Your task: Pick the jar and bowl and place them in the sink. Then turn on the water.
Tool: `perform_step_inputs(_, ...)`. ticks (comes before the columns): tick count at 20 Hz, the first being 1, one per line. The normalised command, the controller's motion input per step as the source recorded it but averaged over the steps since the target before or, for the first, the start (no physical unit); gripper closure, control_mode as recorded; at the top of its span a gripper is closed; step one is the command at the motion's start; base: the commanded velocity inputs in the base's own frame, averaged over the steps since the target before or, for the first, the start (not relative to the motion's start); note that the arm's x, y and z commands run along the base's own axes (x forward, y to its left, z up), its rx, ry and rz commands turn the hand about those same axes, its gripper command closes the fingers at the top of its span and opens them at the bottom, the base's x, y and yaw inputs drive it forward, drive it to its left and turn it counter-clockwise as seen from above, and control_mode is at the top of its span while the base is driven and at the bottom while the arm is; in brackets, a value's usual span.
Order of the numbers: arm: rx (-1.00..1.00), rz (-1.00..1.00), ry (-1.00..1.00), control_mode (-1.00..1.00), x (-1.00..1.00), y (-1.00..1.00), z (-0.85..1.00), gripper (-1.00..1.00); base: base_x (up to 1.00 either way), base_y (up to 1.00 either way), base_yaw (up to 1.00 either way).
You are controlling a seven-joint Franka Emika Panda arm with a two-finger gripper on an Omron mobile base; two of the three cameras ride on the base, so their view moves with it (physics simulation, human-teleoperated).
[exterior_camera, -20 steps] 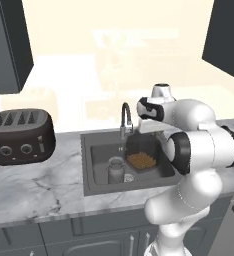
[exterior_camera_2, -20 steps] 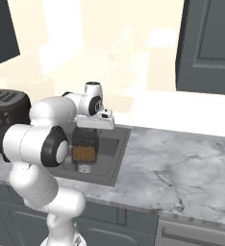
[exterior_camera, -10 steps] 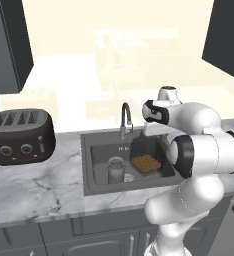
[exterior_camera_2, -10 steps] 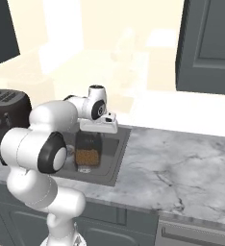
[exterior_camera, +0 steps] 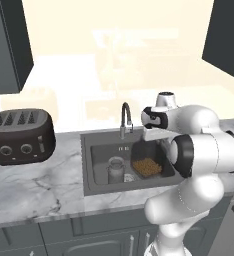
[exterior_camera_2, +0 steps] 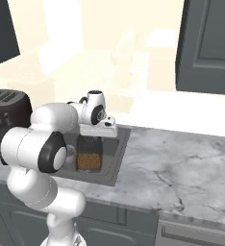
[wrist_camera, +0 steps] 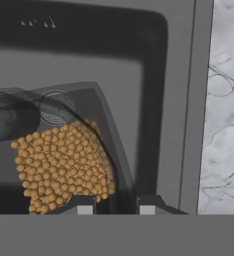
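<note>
The gripper hangs over the right half of the sink and points straight down into it, and the jar hangs under it, its lower part already below the sink's rim. In the hand view the two dark fingertips stand close together, with the clear edge of the jar running up between them, so I judge that the fingers pinch the jar's wall or rim and do not reach around its whole body, which looks too wide for them. A grip like this lets the jar hang upright, and this is probably why the brown granules lie level in the bottom of the glass. From the left base view I cannot tell whether the jar's base touches the sink's floor or floats just above it. In the left half of the sink, apart from the jar, stands a pale grey cylindrical vessel; what it is I cannot say. The tap rises from the sink's back edge, between that vessel and the jar, with no blue stream under its spout, so the water is not yet on. A black toaster stands on the marble counter well to the left of the sink. The step in hand seems to be setting the jar down; the fingers should part only once the base rests on the sink's floor, otherwise the glass may drop and tip
</note>
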Motion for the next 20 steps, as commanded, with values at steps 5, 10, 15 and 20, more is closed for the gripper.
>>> perform_step_inputs(5,0.0,0.0,0.0,-1.0,0.0,0.0,-0.18,1.0,0.0,0.0,0.0)
perform_step_inputs(10,0.0,0.0,0.0,-1.0,0.0,0.0,-0.1,1.0,0.0,0.0,0.0)
perform_step_inputs(15,0.0,0.0,0.0,-1.0,0.0,0.0,-0.12,1.0,0.0,0.0,0.0)
perform_step_inputs(20,0.0,0.0,0.0,-1.0,0.0,0.0,-0.12,1.0,0.0,0.0,0.0)
